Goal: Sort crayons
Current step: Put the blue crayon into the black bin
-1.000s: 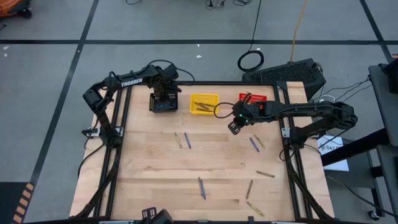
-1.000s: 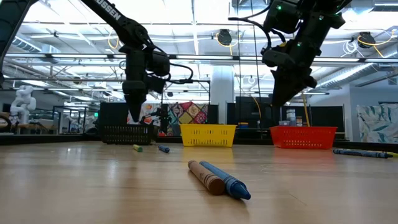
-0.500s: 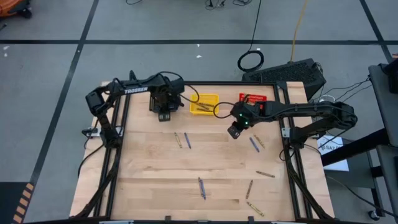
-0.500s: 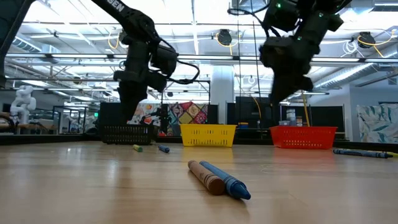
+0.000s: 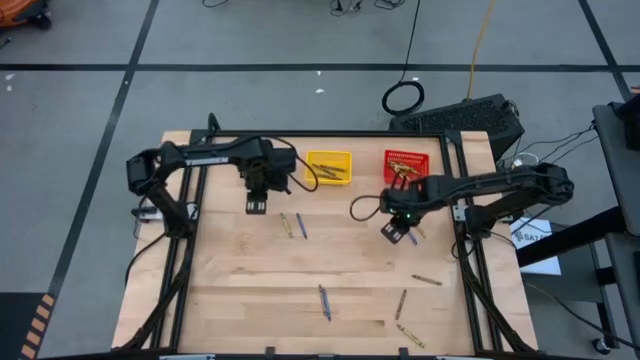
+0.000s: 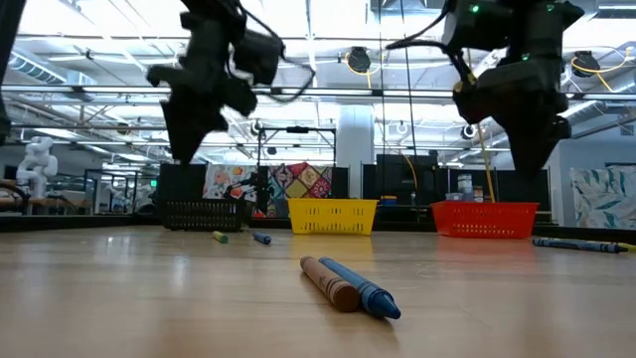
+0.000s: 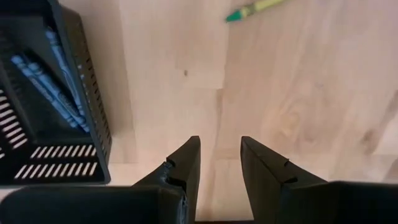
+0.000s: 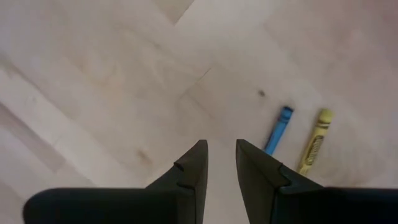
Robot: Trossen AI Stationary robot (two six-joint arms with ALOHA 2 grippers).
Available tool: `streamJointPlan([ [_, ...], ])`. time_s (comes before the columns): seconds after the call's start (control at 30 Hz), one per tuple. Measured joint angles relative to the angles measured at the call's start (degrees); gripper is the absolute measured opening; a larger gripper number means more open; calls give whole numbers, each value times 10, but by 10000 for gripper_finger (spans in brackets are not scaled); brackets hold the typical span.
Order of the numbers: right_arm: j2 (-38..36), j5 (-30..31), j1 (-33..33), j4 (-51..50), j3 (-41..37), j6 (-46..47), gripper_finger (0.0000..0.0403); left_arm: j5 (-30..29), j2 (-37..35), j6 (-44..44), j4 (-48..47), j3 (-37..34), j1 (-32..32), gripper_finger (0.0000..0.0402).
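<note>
1. Wood table (image 5: pixel 240 290) held scattered crayons (image 5: pixel 324 300); the blue/yellow pair (image 8: pixel 298 137) lay just beside your right gripper (image 5: pixel 396 232).
2. Likely light, stiff, prone to rolling: pinch mid-length.
3. Right gripper hovered pointing down, narrowly parted, empty.
4. Left gripper (image 5: pixel 256 205) hung near the black bin (image 7: pixel 37 93), slightly parted, empty.

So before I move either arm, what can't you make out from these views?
- Black slotted plastic bin: hidden under the left arm in the high view; cut off by the edge in the left wrist view.
- Red plastic bin: crayon colours inside too small to tell from above.
- Blue crayon and yellow crayon near the right gripper: partly covered by that arm in the high view.
</note>
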Motion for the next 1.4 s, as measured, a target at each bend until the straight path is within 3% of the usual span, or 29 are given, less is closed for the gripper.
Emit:
streamJointPlan([
  [0.37,0,50,60,-26,0,43,73,0,-122,-92,-12,0,-85,105],
  [0.63,0,60,88,-73,0,77,121,0,-174,-147,-12,0,-131,105],
  [0.83,0,66,103,-72,-2,94,149,0,-178,-172,-10,0,-158,105],
  [1.13,0,79,110,-20,-101,143,145,-1,-178,-177,-10,0,-189,105],
  [1.4,0,76,111,47,-135,147,144,-4,-178,-177,-8,0,-195,105],
])
